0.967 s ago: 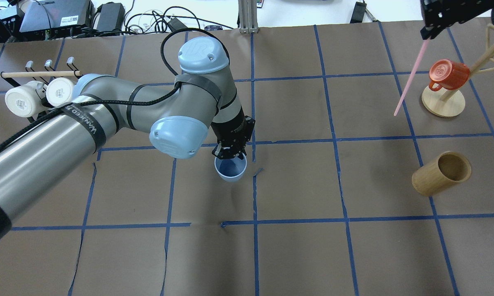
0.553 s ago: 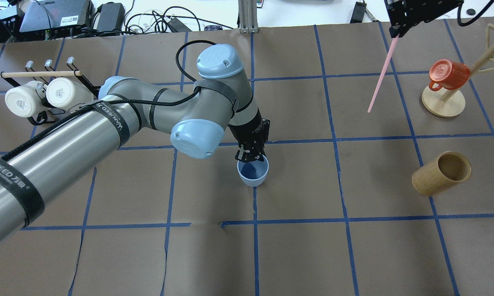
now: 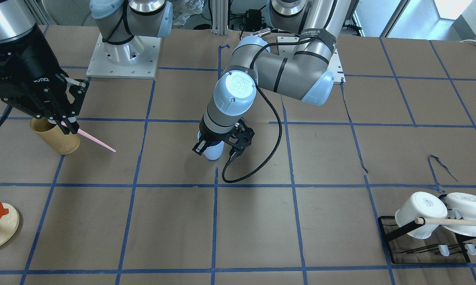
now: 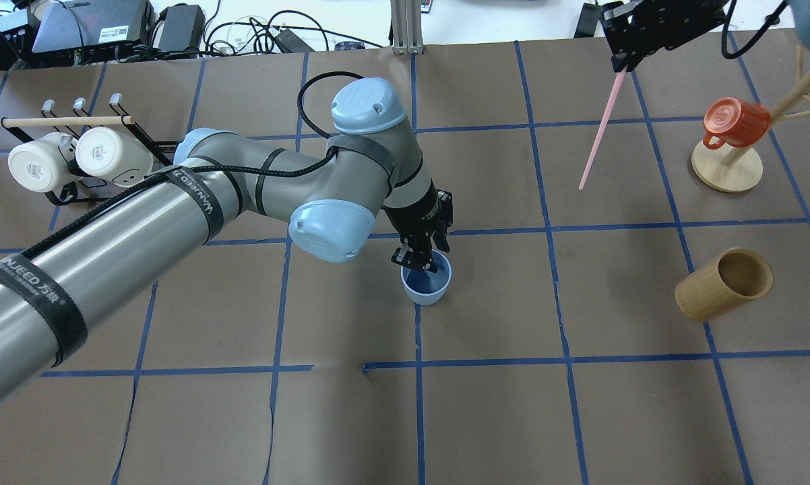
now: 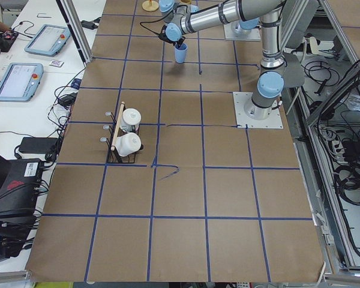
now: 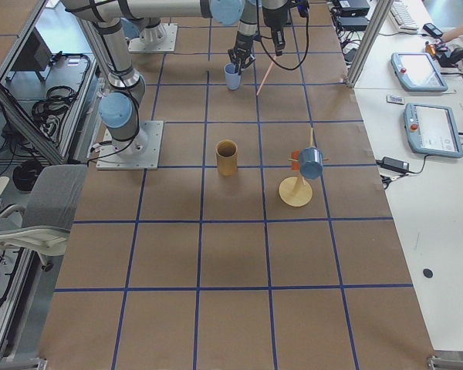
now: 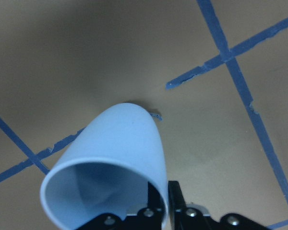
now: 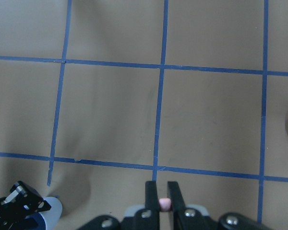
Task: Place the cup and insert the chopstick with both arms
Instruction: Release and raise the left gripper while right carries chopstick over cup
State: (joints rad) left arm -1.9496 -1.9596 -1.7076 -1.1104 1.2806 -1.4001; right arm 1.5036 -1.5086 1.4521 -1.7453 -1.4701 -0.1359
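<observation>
1. The left gripper [image 4: 420,259] is opening at the rim of the blue cup [image 4: 426,286]. The left wrist view shows one finger inside the wall and the other outside it.
2. The blue cup is upright with its mouth facing up, under the left gripper near the middle of the table [image 4: 486,417]. It sits just beside a line of blue tape [image 4: 418,337]. Its base is at or very close to the brown paper, and the views do not settle whether it touches.
3. The right gripper [image 4: 619,66] is pinched shut on the top end of the pink chopstick [image 4: 599,135]. In the right wrist view the pink end sits squeezed between the two fingers.
4. The pink chopstick hangs slanted from that grip with its lower tip free. It is over the far part of the table as seen from overhead, well apart from the blue cup.
5. A wooden cup [image 4: 725,283] stands on the robot's right side of the table, its open mouth showing.
6. Further out on that side, a red mug [image 4: 735,121] hangs on a wooden mug tree [image 4: 727,168].
7. On the robot's left side, two white mugs [image 4: 75,155] hang on a black rack [image 3: 424,253] beside a wooden rod [image 4: 65,122].
</observation>
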